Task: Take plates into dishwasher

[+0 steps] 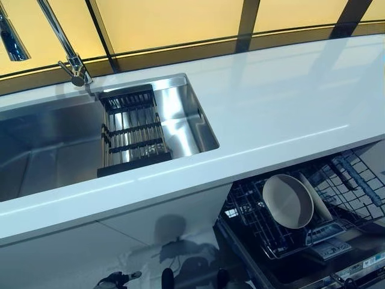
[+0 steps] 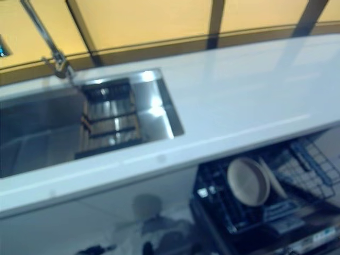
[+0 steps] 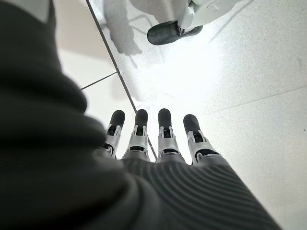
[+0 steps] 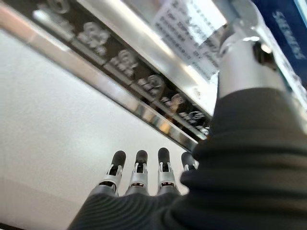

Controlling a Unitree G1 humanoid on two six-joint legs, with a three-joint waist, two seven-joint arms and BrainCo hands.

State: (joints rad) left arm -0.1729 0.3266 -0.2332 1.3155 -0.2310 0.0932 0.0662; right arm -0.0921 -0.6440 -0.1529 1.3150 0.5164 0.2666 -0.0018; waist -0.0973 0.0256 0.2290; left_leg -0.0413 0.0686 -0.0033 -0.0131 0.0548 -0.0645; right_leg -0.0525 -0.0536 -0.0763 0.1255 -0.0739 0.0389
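Both empty — left robot hand (image 3: 158, 143) and right robot hand (image 4: 139, 179) fingers straight; plates (image 1: 289, 200) upright in dishwasher rack (image 1: 252, 223)

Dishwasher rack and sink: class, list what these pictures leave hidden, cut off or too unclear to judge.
- Dishwasher rack: cut off by the right edge of both eye views; its far part is covered by the countertop.
- Second plate: mostly hidden behind the front plate.
- Sink: its left end is cut off, so any remaining plates there cannot be seen.
- Left hand and right hand: thumb tips cut off in the wrist views.
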